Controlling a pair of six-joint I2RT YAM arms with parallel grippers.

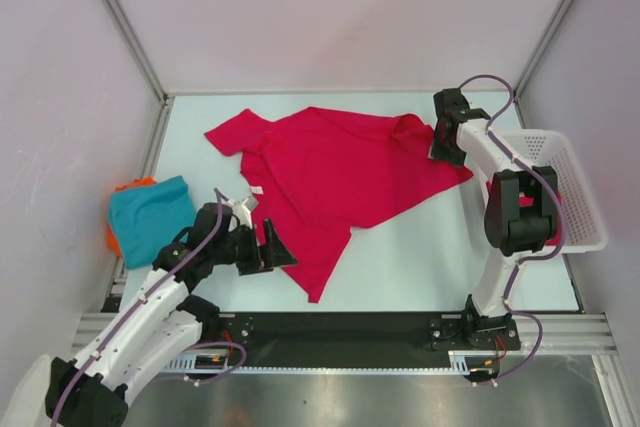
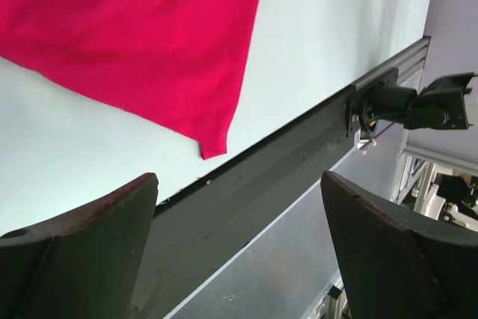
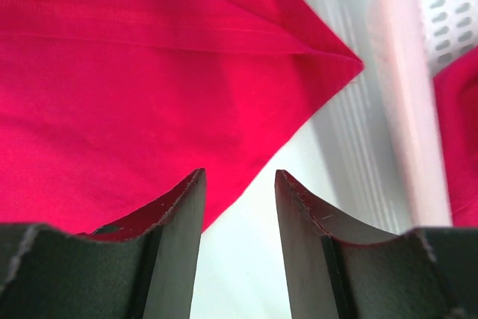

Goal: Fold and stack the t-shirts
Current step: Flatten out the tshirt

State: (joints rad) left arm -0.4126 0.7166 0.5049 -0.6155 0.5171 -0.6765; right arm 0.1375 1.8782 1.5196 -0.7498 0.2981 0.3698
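The red shirt [image 1: 330, 172] lies unfolded on the bench [image 1: 420, 257]. The left end effector [image 1: 273, 247] gapes wide, the right end effector [image 1: 440, 147] narrower, both empty. Next, they should grab its edges.

No lettering, brand or number legible anywhere; a white tag [image 1: 256, 190] at the collar of the crimson t-shirt [image 1: 340, 172] is too small to read.
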